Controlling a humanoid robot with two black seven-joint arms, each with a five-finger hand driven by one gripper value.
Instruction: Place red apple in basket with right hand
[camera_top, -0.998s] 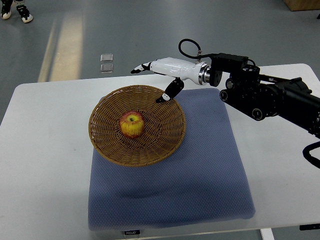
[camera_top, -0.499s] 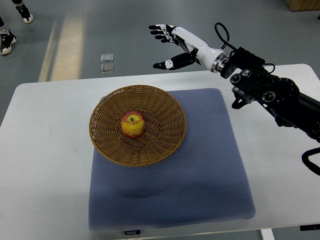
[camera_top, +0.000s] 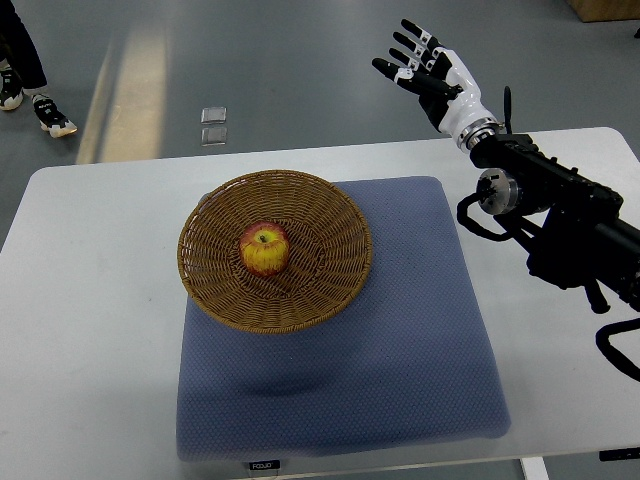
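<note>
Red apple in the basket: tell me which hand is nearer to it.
Right. The right hand is raised beyond the table's far edge, up and right of the red apple, fingers spread and holding nothing. The left hand is out of view.

There is only one camera, so no second view shares the scene. It looks steeply down from the robot's side, above the white table. It stands far enough to show almost the whole table, with grey floor beyond its far edge. The near edge of the table is cut off.
</note>
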